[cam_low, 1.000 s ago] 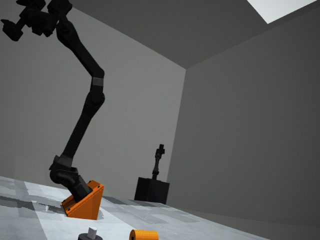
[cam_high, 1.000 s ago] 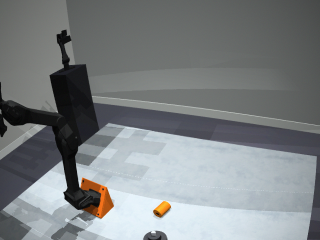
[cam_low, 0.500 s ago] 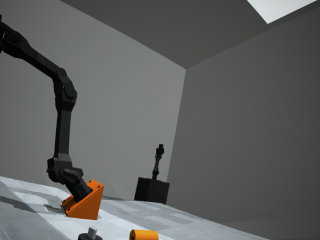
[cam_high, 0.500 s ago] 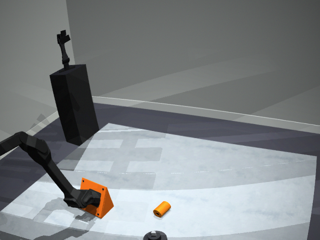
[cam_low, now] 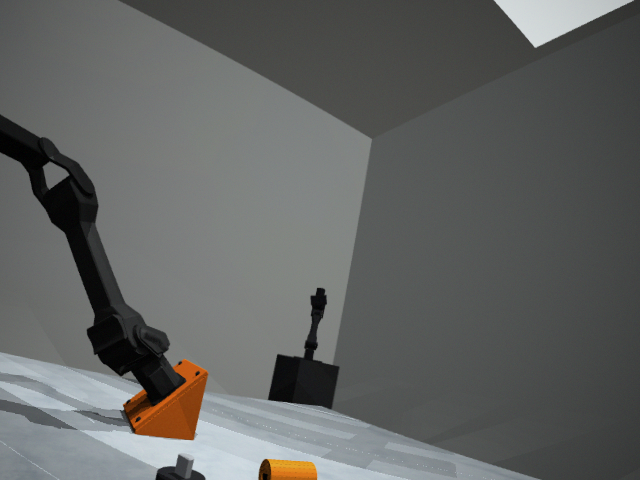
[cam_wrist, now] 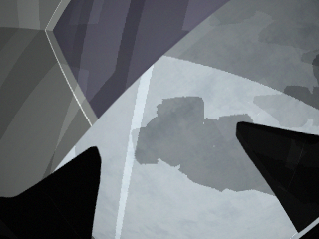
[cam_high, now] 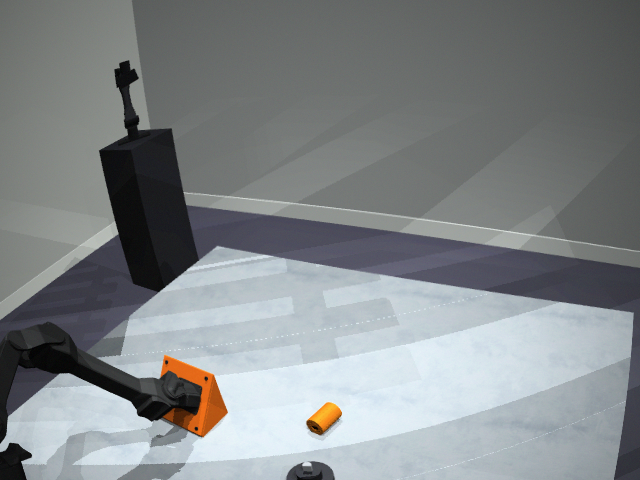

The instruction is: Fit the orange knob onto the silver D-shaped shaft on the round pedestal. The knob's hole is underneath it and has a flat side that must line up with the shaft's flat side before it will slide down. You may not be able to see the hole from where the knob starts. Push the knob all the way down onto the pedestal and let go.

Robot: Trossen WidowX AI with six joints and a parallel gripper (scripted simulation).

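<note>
One black robot arm (cam_high: pixel 103 379) reaches low over the pale grey counter (cam_high: pixel 465 361), and its end effector (cam_wrist: pixel 169 179) stands wide open with nothing between the fingers. In the wrist view only the counter surface shows between the two dark fingers. The arm's base is an orange wedge-shaped mount (cam_high: pixel 206 400) on the counter. The small orange cylindrical knob (cam_high: pixel 324 417) lies on its side on the counter, well apart from the end effector. The round black pedestal (cam_high: pixel 310 472) with the short silver D-shaped shaft (cam_low: pixel 184 465) stands near the knob, at the near edge.
</note>
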